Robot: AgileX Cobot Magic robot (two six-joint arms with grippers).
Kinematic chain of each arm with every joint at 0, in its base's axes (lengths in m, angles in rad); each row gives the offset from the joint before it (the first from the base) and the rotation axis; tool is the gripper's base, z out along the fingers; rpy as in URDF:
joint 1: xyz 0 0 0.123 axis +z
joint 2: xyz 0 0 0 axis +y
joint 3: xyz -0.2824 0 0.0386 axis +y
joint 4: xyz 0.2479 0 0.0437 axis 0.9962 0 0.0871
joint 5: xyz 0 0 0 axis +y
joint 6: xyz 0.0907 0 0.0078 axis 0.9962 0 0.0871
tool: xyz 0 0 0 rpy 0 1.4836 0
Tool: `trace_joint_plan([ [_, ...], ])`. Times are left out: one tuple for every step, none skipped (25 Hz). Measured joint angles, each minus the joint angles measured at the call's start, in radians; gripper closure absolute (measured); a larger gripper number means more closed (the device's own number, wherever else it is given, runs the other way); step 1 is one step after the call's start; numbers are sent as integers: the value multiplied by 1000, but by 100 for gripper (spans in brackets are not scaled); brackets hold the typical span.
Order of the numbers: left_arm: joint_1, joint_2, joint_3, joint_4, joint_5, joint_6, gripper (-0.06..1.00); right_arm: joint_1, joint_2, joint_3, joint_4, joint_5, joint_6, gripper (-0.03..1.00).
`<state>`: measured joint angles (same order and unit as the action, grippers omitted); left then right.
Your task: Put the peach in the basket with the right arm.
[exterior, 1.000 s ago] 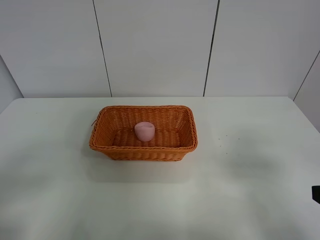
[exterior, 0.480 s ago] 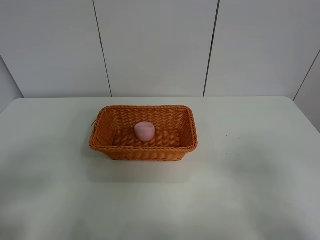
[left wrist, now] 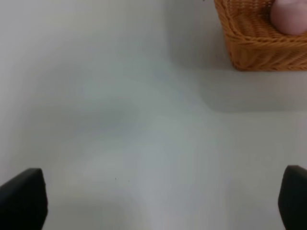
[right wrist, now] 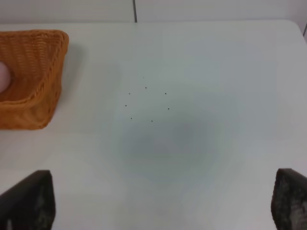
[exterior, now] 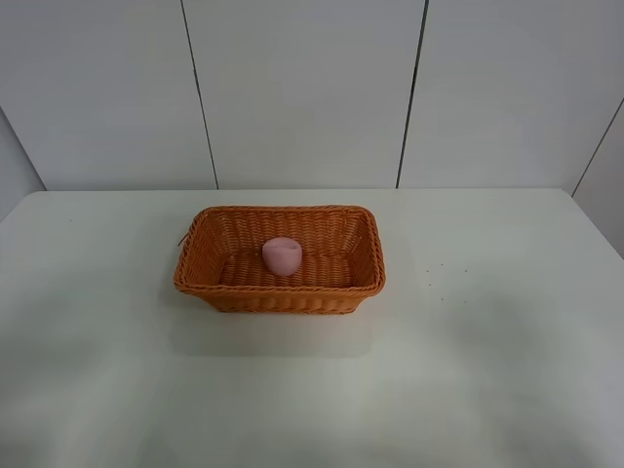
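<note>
The pale pink peach (exterior: 282, 255) lies inside the orange-brown wicker basket (exterior: 281, 293) in the middle of the white table. Neither arm shows in the exterior view. In the left wrist view my left gripper (left wrist: 158, 201) stands open over bare table, with the basket (left wrist: 254, 48) and a part of the peach (left wrist: 290, 17) far off at one corner. In the right wrist view my right gripper (right wrist: 163, 203) is open with nothing between its fingers; the basket (right wrist: 33, 81) and a sliver of the peach (right wrist: 4, 76) sit at the frame's edge.
The white table (exterior: 487, 322) spreads wide around the basket, with a few tiny dark specks (right wrist: 146, 103) to the basket's right. Grey wall panels (exterior: 302, 88) stand behind the table's far edge.
A black piece of the right arm at the exterior view's right edge one second ago has gone out of the frame. The basket and peach have not moved.
</note>
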<state>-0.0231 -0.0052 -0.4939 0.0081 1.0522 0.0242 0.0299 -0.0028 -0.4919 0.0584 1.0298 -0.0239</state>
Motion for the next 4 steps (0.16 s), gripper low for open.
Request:
trace_joint_plan([
  [0,0,0,0,0,0,-4,0,0,0,0,0,0,27],
  [0,0,0,0,0,0,-4,0,0,0,0,0,0,27],
  [0,0,0,0,0,0,-4,0,0,0,0,0,0,27],
  [0,0,0,0,0,0,-4,0,0,0,0,0,0,27],
])
